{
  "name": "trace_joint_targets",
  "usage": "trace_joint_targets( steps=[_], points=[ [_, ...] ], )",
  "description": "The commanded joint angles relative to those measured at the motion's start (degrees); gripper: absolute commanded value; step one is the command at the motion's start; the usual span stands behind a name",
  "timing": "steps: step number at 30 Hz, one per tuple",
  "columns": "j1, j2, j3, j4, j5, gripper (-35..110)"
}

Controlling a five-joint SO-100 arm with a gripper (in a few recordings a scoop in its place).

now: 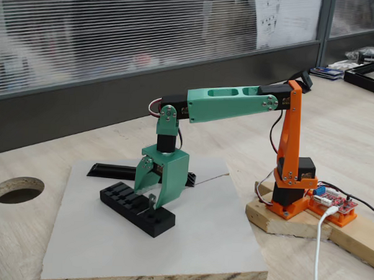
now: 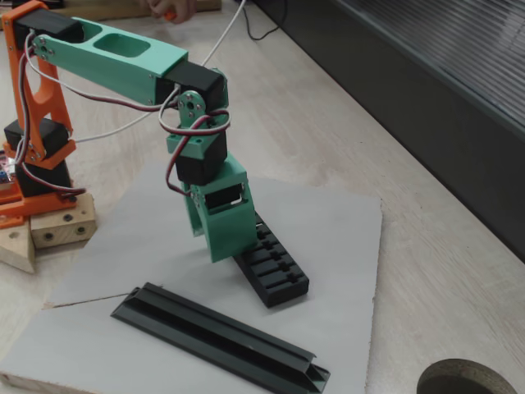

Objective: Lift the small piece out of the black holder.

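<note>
Hovering at frame centre, I am about to pinch the small piece (image 1: 152, 204) in my part-open gripper (image 1: 151, 197) just above the black holder (image 1: 136, 208), risking it slipping if I tilt.

Board (image 1: 188, 251) lies flat on the table (image 1: 40, 233). Slotted holder (image 1: 136, 208) sits on the board, left of centre in a fixed view, running diagonally. Long rail (image 2: 220, 336) also on the board: behind the holder in a fixed view (image 1: 114, 171), in front of it in the other. Gripper (image 1: 152, 199) directly above the holder, fingertips at its slotted top. Arm base (image 1: 288, 203) on a wooden block (image 1: 276, 219) off the board's right edge. Circuit board (image 1: 333, 204) just right of the base. Round hole (image 1: 17, 189) in the table, left of the board.
</note>
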Motion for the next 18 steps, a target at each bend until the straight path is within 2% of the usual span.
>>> trace_joint_targets(
  steps=[1,9,18],
  points=[
    [-0.35,0.79,-0.97,-0.35,-3.08,45],
    [-0.88,0.88,-0.97,-0.26,3.16,45],
    [-0.97,1.05,-1.05,-0.26,3.87,45]
  ],
)
